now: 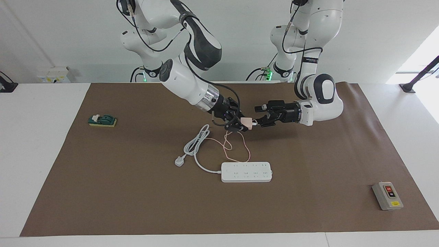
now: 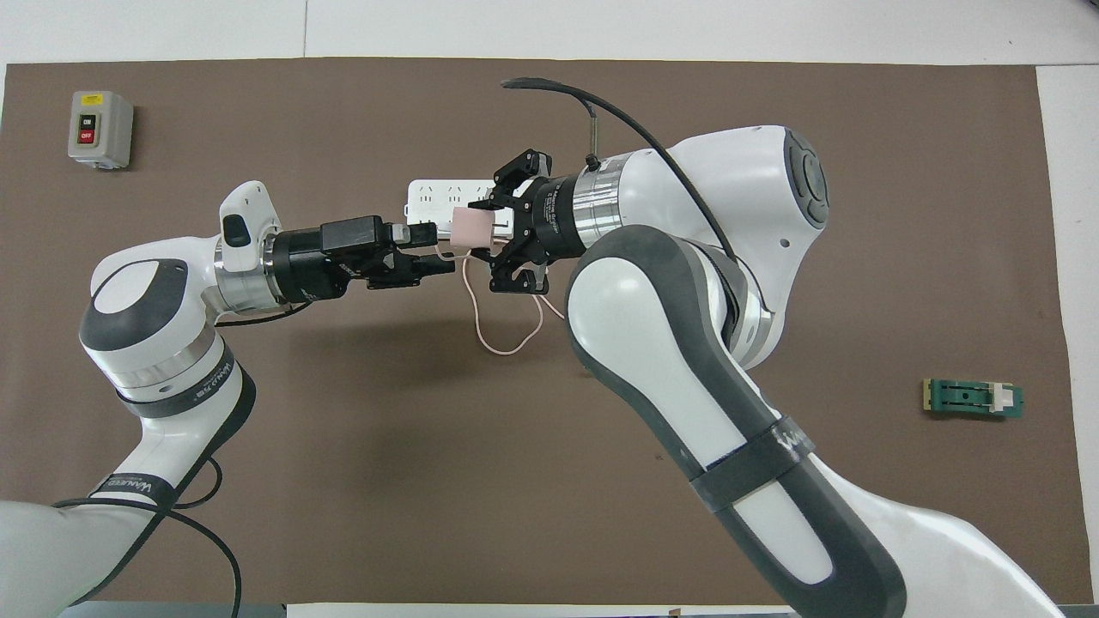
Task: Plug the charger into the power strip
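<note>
Right tool [image 1: 244, 125] clamped, left tool [image 1: 258, 121] spread

A white desk [image 1: 41, 154] carries a brown mat [image 1: 137, 206]. On the mat lie the power strip [image 1: 246, 172] with its coiled white cord and plug [image 1: 179, 160], a grey button box [image 1: 387, 195] toward the left arm's end, and a green block [image 1: 102, 120] toward the right arm's end.
</note>
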`<state>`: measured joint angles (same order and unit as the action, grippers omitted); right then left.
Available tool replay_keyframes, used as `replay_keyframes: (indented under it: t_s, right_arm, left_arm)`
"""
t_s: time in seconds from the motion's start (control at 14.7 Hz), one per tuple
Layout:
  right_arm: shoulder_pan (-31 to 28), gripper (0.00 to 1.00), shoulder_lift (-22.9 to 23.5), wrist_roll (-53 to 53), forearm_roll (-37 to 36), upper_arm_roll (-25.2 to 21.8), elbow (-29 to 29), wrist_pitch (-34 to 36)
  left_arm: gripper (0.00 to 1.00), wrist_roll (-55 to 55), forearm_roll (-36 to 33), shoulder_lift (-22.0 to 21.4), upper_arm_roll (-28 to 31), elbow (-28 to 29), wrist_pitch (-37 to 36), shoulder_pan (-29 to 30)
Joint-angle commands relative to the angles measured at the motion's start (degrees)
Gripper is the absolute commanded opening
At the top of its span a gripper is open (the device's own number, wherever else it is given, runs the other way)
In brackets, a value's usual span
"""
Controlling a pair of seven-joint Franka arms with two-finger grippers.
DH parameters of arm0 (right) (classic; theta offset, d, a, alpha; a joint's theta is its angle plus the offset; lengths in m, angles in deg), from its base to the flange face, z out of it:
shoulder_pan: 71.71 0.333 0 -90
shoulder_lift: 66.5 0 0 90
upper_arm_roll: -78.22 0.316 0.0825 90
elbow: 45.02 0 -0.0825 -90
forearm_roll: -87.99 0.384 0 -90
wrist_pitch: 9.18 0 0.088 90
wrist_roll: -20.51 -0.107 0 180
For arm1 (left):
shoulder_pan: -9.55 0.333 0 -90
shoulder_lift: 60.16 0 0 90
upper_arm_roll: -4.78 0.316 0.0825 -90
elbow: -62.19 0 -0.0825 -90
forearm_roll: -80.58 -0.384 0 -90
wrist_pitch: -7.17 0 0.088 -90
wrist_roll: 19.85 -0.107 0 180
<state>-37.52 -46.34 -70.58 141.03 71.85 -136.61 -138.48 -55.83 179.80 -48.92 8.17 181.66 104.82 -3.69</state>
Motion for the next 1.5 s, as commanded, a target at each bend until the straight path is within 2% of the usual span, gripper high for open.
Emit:
replay_keyframes:
  t_s: [0.0,0.61,0.75,1.43]
  right_arm:
    - [0.43,0.00,0.67,-1.20,1.29,-0.05,0.80,-0.25]
    - [0.96,0.00,0.93,-1.20,2.52,0.04,0.80,-1.39]
    - [0.87,0.00,0.93,-1.29,2.52,0.04,0.80,-1.83]
    - [1.05,0.00,1.02,-1.46,2.60,0.04,0.80,-1.57]
  left_arm:
    - [1.00,0.30,0.97,0.89,0.74,-0.91,-0.97,-0.82]
    - [1.00,1.09,0.62,2.56,0.91,-4.42,-0.53,0.23]
    - [1.00,1.18,0.62,4.13,0.91,-5.21,-1.14,0.67]
    - [1.00,0.91,0.45,4.23,0.82,-5.21,-1.14,-0.03]
